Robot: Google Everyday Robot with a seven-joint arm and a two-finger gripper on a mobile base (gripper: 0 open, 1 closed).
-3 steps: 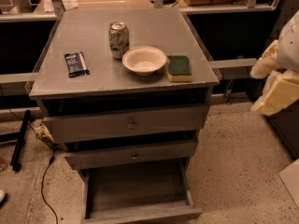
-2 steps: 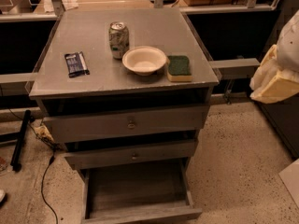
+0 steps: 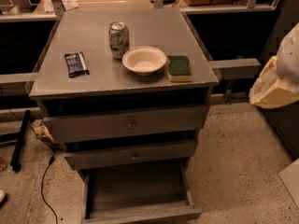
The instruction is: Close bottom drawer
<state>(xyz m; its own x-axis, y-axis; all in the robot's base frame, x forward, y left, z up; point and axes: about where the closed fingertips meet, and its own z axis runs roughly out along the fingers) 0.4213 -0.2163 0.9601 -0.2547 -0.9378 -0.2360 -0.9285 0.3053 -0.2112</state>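
The bottom drawer (image 3: 136,188) of the grey wood cabinet is pulled far out, with its plank floor bare and its flat front (image 3: 142,214) at the lower edge of the view. Its knob is out of view. The mid drawer (image 3: 133,156) and the wide top drawer (image 3: 128,123) above it stick out slightly. My gripper (image 3: 273,88) shows as a cream and white shape at the right edge, higher than the top drawer and well apart from the cabinet.
On the cabinet top (image 3: 93,85) stand a soda can (image 3: 118,39), a white bowl (image 3: 144,59), a green sponge (image 3: 179,67) and a dark snack packet (image 3: 76,63). A black cable (image 3: 46,181) and a dark bar (image 3: 21,139) lie on the floor at the left. A rail (image 3: 233,68) runs behind.
The cream end of my arm has shifted slightly at the right edge. The bottom drawer stays open as before.
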